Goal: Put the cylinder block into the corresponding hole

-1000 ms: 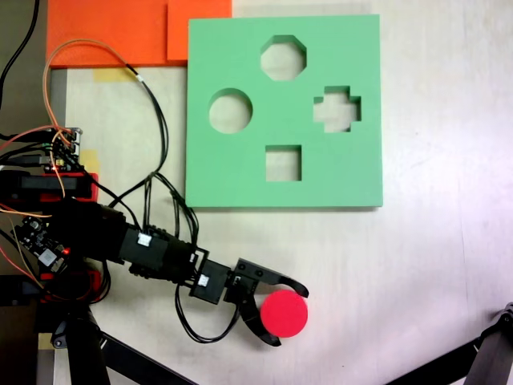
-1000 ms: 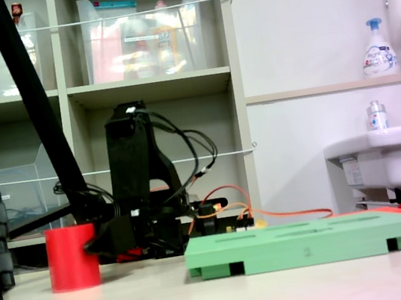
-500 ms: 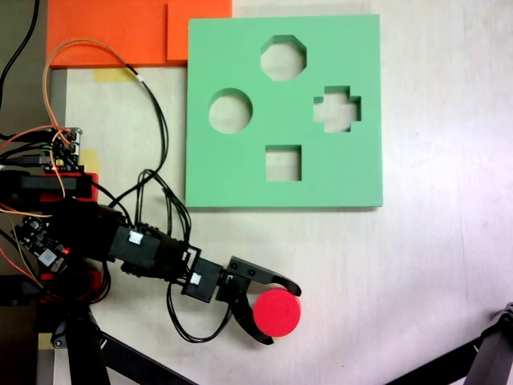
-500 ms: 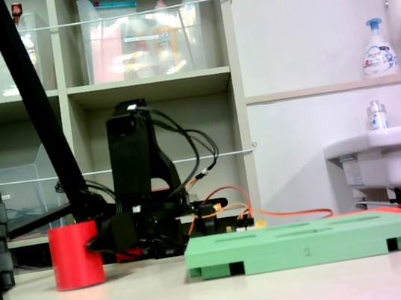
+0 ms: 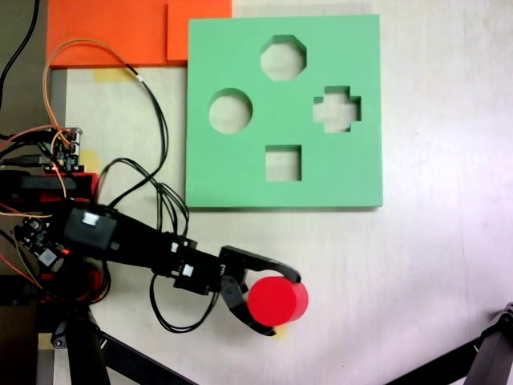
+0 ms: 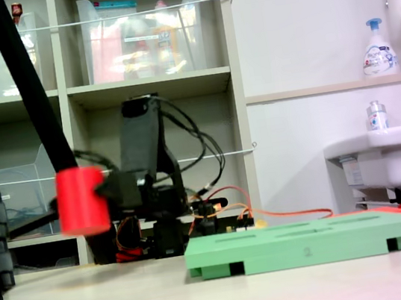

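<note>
In the second exterior view the cylinder block [image 6: 82, 201] is motion-blurred and covers the tips of the gripper [image 6: 103, 192]. The green board [image 6: 312, 241] lies edge-on there, so its cutouts cannot be told apart. In the first exterior view the block hides part of the lower finger.

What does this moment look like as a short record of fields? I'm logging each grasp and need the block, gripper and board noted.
block: red cylinder, clear of the table in the second exterior view
gripper: shut on the red cylinder
board: green foam board, flat on the table
round hole: empty, on the first exterior view's left side of the board
other holes: octagon, cross, square, all empty
</note>
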